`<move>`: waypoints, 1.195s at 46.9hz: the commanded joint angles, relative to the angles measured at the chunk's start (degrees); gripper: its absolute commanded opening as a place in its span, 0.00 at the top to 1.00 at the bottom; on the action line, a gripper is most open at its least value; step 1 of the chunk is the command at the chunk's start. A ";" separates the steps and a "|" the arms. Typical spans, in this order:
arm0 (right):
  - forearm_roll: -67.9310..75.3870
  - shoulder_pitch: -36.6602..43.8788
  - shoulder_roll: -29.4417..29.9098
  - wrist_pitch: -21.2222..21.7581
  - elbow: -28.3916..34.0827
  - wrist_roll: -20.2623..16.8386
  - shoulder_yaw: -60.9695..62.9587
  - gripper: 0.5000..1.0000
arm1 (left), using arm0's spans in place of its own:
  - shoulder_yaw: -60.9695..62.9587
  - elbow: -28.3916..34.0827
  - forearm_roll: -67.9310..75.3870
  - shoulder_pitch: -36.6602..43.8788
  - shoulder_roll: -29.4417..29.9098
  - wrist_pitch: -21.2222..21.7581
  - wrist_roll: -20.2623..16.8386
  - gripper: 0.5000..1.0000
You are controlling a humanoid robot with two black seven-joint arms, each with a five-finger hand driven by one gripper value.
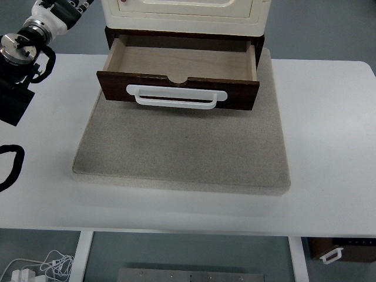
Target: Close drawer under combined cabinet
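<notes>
A dark brown wooden drawer (179, 88) stands pulled out from under the cream cabinet (185, 14). Its pale inside (182, 60) holds nothing, and a white bar handle (176, 97) runs across its front. My left arm (23, 50) comes in at the upper left. Its hand (61, 12) is up at the top edge, to the left of the cabinet and apart from the drawer, and is partly cut off by the frame. The right arm does not show.
Cabinet and drawer rest on a grey mat (182, 153) on a white table (329, 147). A black cable loop (12, 164) lies at the left edge. White cables (41, 267) lie on the floor, and a small brown box with a white handle (341, 249) sits lower right.
</notes>
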 commanded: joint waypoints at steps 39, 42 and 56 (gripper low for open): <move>0.00 0.00 0.00 0.00 0.00 0.00 -0.01 0.10 | -0.09 0.90 -0.29 -0.26 0.97 -0.52 -0.09 0.00; 0.00 0.00 0.00 0.00 0.00 0.00 -0.01 0.10 | -0.09 1.08 -0.21 -0.08 0.97 -0.70 -0.09 0.01; 0.00 0.00 0.00 0.00 0.00 0.00 -0.01 0.10 | -0.09 0.99 0.23 0.45 0.88 -0.70 -0.09 0.01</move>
